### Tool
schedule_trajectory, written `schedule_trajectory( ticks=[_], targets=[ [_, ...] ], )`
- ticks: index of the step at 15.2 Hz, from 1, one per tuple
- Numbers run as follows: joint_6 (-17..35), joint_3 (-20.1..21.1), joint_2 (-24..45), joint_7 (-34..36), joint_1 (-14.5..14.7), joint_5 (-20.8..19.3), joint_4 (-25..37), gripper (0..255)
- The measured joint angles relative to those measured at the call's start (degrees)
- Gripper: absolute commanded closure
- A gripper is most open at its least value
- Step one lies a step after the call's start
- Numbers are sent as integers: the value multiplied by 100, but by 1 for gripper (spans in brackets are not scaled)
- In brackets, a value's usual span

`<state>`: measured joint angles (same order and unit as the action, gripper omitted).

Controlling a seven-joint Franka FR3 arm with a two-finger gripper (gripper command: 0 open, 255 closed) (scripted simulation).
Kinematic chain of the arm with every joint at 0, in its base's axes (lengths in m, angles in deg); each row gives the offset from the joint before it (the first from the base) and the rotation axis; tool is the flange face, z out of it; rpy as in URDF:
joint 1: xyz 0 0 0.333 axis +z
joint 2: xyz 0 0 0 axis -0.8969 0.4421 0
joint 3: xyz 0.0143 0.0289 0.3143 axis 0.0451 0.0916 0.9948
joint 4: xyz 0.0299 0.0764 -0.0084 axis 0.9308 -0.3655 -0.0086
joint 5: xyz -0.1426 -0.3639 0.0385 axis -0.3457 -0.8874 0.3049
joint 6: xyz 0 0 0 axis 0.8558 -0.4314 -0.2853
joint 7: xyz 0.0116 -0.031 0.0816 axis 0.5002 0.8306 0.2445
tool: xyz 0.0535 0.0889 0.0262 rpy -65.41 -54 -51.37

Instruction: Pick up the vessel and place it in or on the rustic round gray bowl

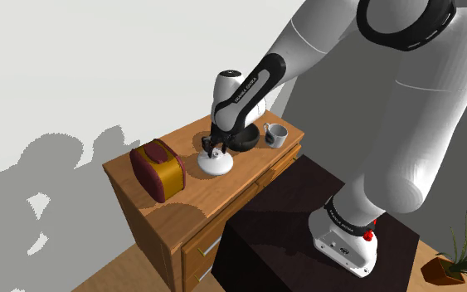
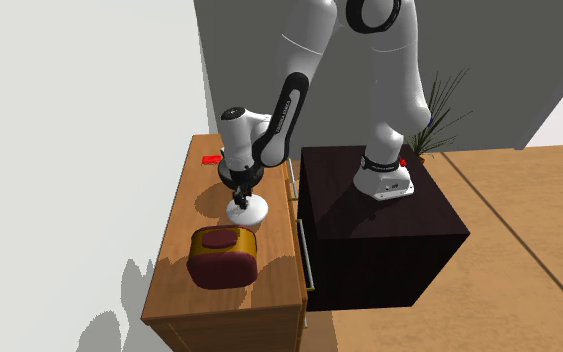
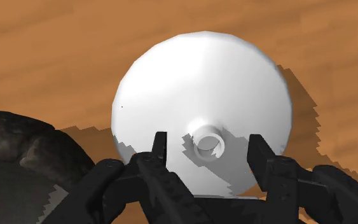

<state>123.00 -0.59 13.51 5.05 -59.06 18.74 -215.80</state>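
Fingers (image 3: 160,153) of the gripper (image 3: 208,137) stand apart, flanking the neck of the white vessel (image 3: 196,76) without touching it, beside the dark bowl (image 3: 18,153) on the dresser (image 3: 56,44).

Shoulder cam sits high off the front of the dresser (image 1: 223,189), looking down across its top. Second exterior looks along the dresser from one end, farther back. Wrist cam faces down, close above that shared top.

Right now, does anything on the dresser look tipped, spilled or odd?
Nothing stands out. The white vessel stands upright beside the dark bowl, and the hand is open, fingers either side of its neck.
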Motion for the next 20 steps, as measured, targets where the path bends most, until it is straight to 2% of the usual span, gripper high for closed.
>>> schedule_trajectory(
  ticks=[10, 20],
  targets=[
    [-29, 3, -38, -2, -2, 3, -9, 255],
    [-703, 32, -762, -23, -33, 55, -56, 255]
  ],
)
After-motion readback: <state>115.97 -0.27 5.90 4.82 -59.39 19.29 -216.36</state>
